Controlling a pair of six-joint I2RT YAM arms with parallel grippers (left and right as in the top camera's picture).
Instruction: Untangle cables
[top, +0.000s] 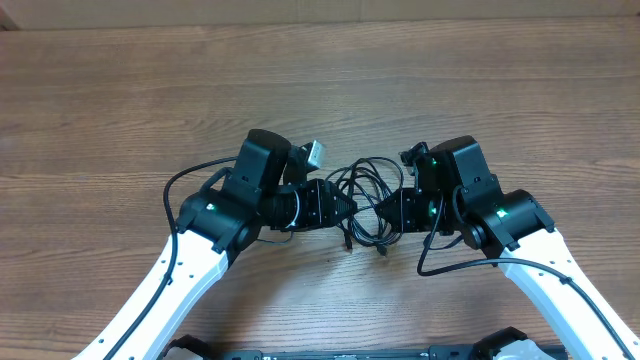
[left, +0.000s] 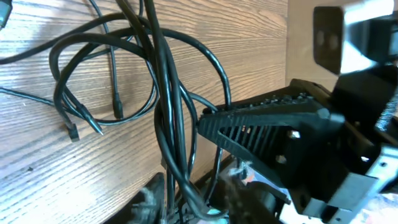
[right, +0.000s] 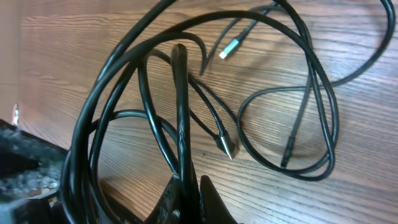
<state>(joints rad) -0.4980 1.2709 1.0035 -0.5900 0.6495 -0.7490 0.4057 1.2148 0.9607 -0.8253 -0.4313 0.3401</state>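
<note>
cables (top: 365, 195): tangled loops above worktop (top: 320, 90), between both hands
right hand (top: 383, 209): pinched shut on one strand
left hand (top: 347, 208): strands between jaws; we cannot tell if clamped
step: securing both sides
next: we judge a slow pull apart

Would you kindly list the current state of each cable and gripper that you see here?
cables: tangled in overlapping loops between the two grippers, hanging above the table.
silvery plug: free, hanging above the table.
left gripper: cable strands run between its fingers; whether it is clamped is unclear.
right gripper: shut on one strand of the cables.
</note>
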